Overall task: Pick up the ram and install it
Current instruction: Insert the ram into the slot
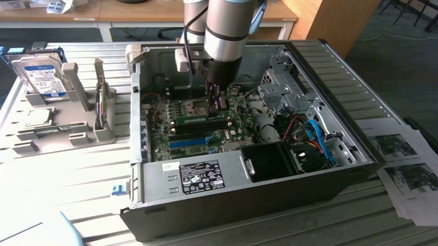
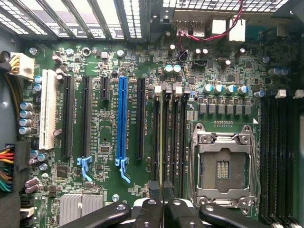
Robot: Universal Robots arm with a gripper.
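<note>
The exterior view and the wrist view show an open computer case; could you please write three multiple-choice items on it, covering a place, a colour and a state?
1. Where is the end effector?
A) outside the case
B) inside the case, over the motherboard
C) resting on the case's rim

2. What colour is the long slot between the black ones?
A) red
B) blue
C) yellow

3. How is the processor socket?
A) bare and exposed
B) covered by a cooler
C) hidden by cables

Answers: B, it hangs above the green board within the case walls; B, the strip is bright blue; A, its metal frame and contacts lie open.
</note>
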